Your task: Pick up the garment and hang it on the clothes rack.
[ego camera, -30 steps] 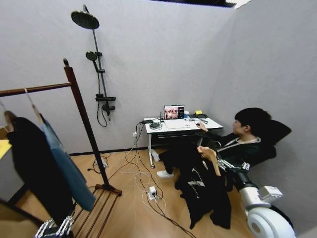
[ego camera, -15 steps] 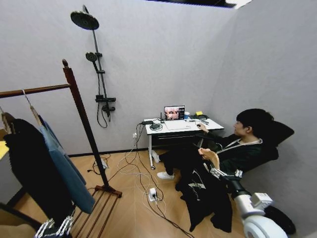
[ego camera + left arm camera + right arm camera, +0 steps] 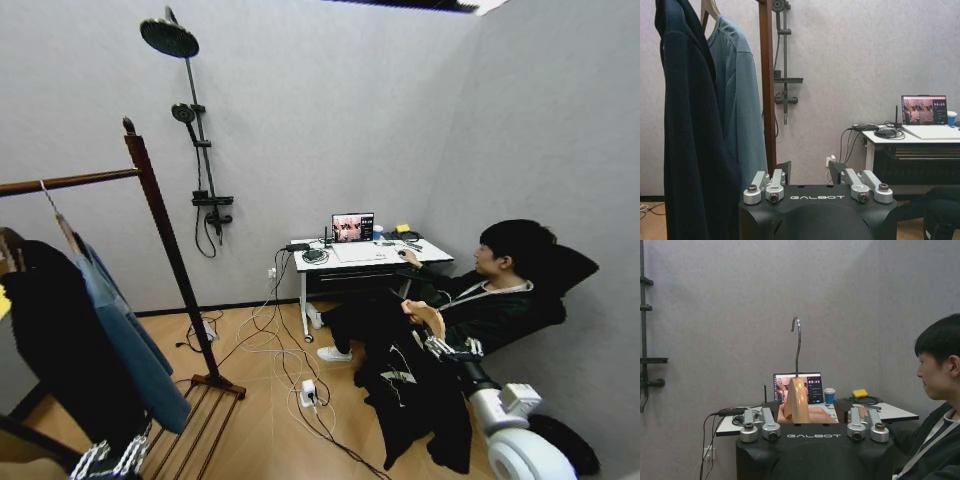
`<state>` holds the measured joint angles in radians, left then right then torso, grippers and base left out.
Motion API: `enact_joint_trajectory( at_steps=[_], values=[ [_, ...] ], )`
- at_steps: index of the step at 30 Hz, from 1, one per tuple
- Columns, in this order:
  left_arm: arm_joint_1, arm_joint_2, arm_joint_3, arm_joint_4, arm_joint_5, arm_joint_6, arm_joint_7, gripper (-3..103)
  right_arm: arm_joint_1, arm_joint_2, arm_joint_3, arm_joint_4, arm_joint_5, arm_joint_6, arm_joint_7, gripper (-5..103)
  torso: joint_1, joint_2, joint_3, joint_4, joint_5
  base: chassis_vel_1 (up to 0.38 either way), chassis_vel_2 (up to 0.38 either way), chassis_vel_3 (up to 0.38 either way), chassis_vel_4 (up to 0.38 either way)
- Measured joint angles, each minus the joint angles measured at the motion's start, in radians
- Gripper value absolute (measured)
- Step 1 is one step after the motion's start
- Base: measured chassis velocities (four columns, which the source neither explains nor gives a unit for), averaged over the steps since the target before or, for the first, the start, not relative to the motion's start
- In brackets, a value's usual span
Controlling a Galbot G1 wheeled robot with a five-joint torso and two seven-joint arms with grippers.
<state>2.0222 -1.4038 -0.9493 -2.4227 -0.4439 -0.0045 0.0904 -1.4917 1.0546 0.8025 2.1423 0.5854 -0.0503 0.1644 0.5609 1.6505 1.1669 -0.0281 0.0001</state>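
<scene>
The right gripper (image 3: 437,345) has sunk slightly lower, jaws closing on the wooden hanger (image 3: 797,402) of the garment (image 3: 415,395), well right of the clothes rack (image 3: 165,240). Hanging remains undone. The left gripper (image 3: 108,459) idles low beside the rack, jaws open.

1. The garment (image 3: 420,395) is soft matt black cloth, hanging in loose folds below the right hand (image 3: 437,345).
2. Its hanger (image 3: 798,401) is smooth pale wood with a thin shiny metal hook, held by the seated person.
3. The clothes rack (image 3: 160,230) is dark reddish-brown wood with a slight sheen.
4. Both hands have matt black plastic casings and bare silvery metal finger links; the left hand (image 3: 810,181) sits beside the dark cloth coat (image 3: 687,130).
</scene>
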Motion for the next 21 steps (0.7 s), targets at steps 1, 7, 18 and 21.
enact_joint_trajectory(
  at_steps=[1, 7, 18, 21],
  values=[
    [0.000, 0.000, 0.000, 0.000, 0.000, 0.000, 0.000, 46, 0.002, -0.005, 0.001, -0.001, 0.001, 0.000, 0.000, 60, 0.000, 0.000, 0.000, 0.0000, -0.0001, 0.000, 0.000, 0.000, 0.000],
    [0.000, 0.000, 0.000, 0.000, 0.000, 0.000, 0.000, 46, 0.008, -0.013, 0.001, -0.001, 0.004, 0.000, 0.000, 44, 0.000, 0.000, 0.000, 0.0000, -0.0001, 0.000, 0.000, 0.000, 0.000],
    [0.000, 0.000, 0.000, 0.000, 0.000, 0.000, 0.000, 46, 0.008, -0.017, 0.004, 0.007, 0.023, -0.008, 0.005, 8, 0.000, 0.000, 0.000, 0.0000, 0.0000, 0.000, 0.000, 0.000, 0.000],
    [0.000, 0.000, 0.000, 0.000, 0.000, 0.000, 0.000, 46, 0.007, -0.020, 0.007, 0.014, 0.027, -0.011, 0.007, 8, 0.000, 0.000, 0.000, 0.0000, 0.0000, 0.000, 0.000, 0.000, 0.000]
  ],
)
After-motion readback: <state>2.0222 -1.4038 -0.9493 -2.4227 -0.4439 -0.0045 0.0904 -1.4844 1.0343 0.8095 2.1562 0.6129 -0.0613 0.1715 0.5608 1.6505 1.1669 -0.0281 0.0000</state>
